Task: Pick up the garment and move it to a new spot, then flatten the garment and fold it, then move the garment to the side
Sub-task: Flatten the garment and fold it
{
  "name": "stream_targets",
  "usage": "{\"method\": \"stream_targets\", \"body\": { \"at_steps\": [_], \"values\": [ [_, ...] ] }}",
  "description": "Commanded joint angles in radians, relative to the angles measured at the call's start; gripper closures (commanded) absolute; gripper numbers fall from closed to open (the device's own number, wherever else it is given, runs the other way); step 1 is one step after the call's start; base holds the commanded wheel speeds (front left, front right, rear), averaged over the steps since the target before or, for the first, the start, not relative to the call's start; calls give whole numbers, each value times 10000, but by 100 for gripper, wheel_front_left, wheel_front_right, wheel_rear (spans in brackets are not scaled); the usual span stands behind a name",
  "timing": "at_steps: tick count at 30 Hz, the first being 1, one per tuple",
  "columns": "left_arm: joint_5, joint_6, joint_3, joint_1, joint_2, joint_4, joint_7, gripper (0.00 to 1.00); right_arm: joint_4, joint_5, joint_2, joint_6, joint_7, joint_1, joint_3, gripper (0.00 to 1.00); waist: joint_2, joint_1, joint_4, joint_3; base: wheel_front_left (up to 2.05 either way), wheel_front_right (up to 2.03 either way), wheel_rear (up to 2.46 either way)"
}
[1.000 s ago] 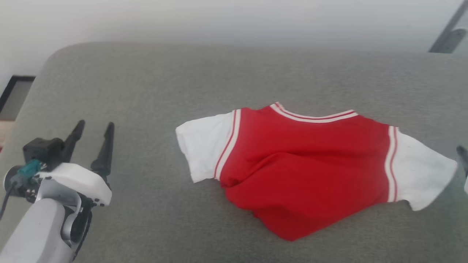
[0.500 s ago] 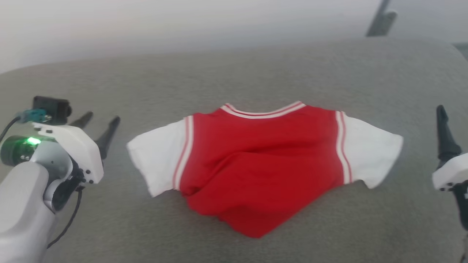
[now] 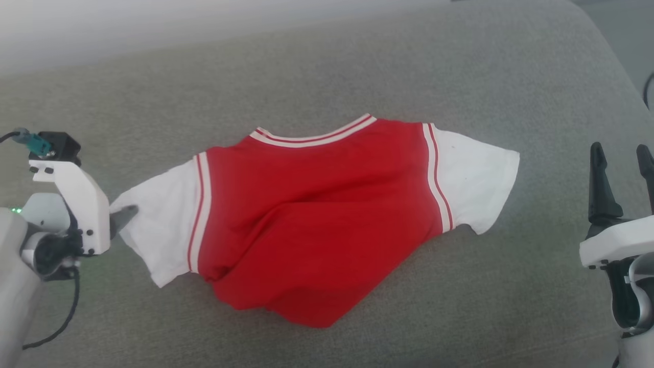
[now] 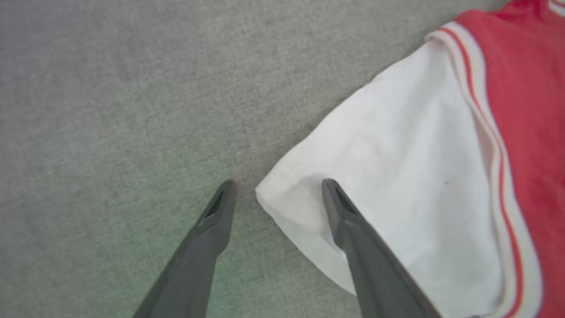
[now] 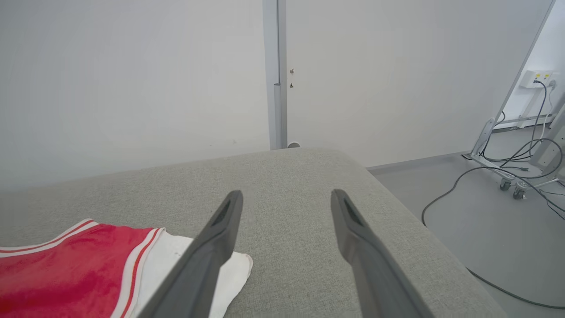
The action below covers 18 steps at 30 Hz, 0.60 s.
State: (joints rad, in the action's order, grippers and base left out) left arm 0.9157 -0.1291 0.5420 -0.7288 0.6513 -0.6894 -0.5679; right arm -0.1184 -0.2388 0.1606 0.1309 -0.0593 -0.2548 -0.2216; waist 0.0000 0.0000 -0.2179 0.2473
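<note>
Garment (image 3: 306, 214): red body, white short sleeves, white-and-red striped trim at the collar and both sleeve seams. Cushion (image 3: 357, 66): grey-green, fine woven texture. Left gripper (image 4: 278, 183) and right gripper (image 3: 619, 149): dark grey fingers, white housings. Wall (image 5: 132, 88): white, with a pale grey vertical post (image 5: 274, 66). Floor (image 5: 441, 247): grey.

Bare cushion (image 3: 357, 61) all round the garment (image 3: 317, 204)
Clear fabric beyond and in front; the left gripper (image 4: 278, 183), spread, straddles the sleeve corner; the right gripper (image 3: 618, 148), spread, stands well apart over bare cushion; a wall (image 5: 132, 66) rises behind.
</note>
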Motion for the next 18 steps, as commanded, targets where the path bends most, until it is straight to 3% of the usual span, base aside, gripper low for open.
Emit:
{"method": "stream_targets", "body": {
  "at_steps": [1,7,8,9,18],
  "values": [
    [13,-16,40,-163,-5,-235,-184,0,45,-74,-68,-3,36,19,14,0,0,0,-133,177,0,0,0],
    [282,7,195,-324,-289,-1325,-687,0,26,-384,-54,-3,322,-70,138,0,0,0,-204,423,0,0,0],
    [355,8,245,-319,-367,-1433,-796,63,11,-496,-11,-3,460,-83,205,0,0,0,-202,447,0,0,0],
    [459,8,249,-295,-417,-1605,-874,100,4,-639,40,-3,619,-96,276,0,0,0,-190,472,0,0,0],
    [813,-5,733,-755,-733,-1577,-959,100,-595,-1655,889,-3,2959,-875,960,0,0,0,183,700,0,0,0]
  ]
}}
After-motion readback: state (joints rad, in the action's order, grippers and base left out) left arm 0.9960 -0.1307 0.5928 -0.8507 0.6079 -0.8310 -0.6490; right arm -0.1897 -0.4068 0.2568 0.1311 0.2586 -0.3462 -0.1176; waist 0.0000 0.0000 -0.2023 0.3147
